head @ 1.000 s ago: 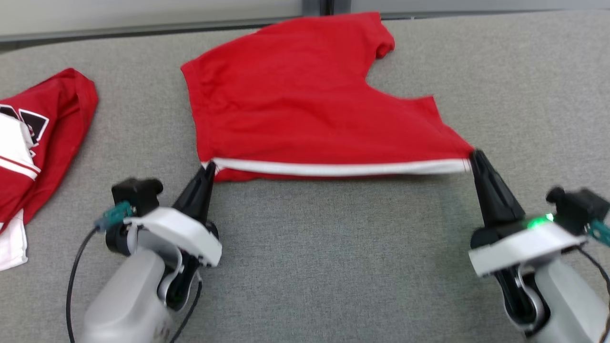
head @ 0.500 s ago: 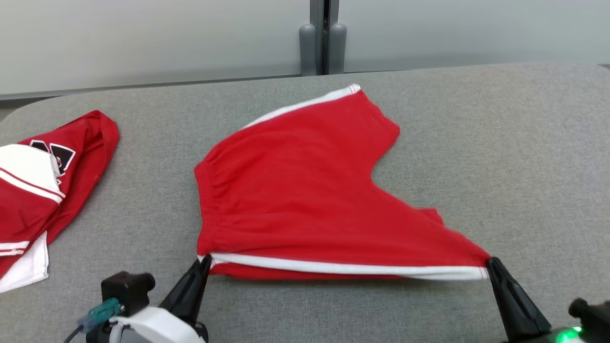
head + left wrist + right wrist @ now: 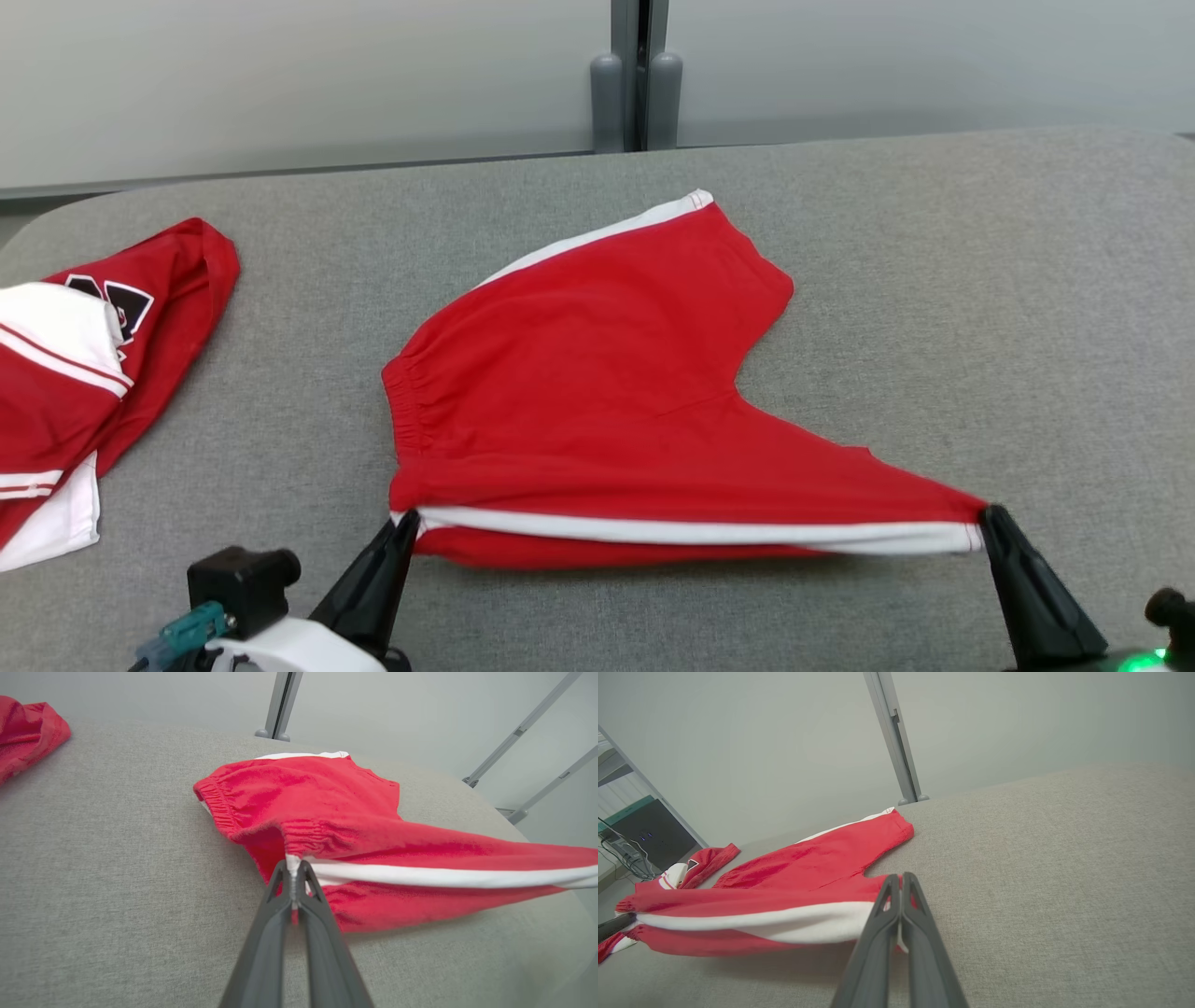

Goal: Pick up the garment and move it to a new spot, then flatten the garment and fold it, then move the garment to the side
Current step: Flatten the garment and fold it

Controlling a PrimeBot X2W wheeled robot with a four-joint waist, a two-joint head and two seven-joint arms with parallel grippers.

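The garment [image 3: 597, 392] is a pair of red shorts with a white side stripe, spread on the grey table [image 3: 980, 308]. Its near edge hangs stretched between my two grippers, lifted a little off the cloth surface. My left gripper [image 3: 407, 523] is shut on the waistband corner at the near left; in the left wrist view the gripper [image 3: 293, 870] pinches the white stripe end of the garment [image 3: 327, 807]. My right gripper [image 3: 990, 519] is shut on the leg hem corner at the near right; in the right wrist view the gripper [image 3: 900, 881] clamps the garment [image 3: 794, 877].
A second red and white garment [image 3: 84, 373] with a black print lies crumpled at the table's left edge. Behind the table stands a pale wall with a grey post [image 3: 635, 75]. Bare grey cloth lies to the right of the shorts.
The camera has tilted up, so the picture has shifted. The far leg with its white stripe has come into view, and the near edge is pulled longer toward the right.
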